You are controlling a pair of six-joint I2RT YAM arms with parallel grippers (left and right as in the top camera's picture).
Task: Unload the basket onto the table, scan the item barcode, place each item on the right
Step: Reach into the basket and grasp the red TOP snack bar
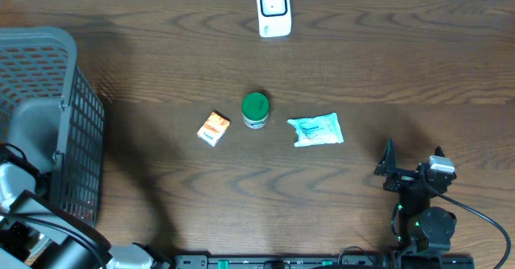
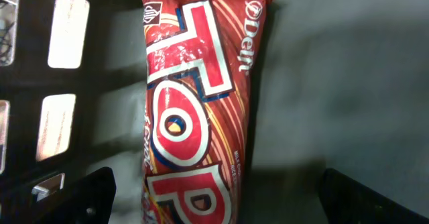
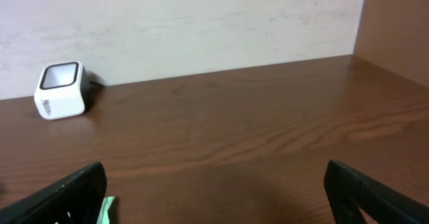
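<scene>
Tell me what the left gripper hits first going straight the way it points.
Most likely the glossy red snack packet lying in the grey plastic basket, straight ahead of the open left gripper; how far is unclear.

The right arm [image 1: 426,221] is black, with green lights [image 1: 400,213], a grey wrist block [image 1: 441,168] and black cable [image 1: 483,213].
</scene>
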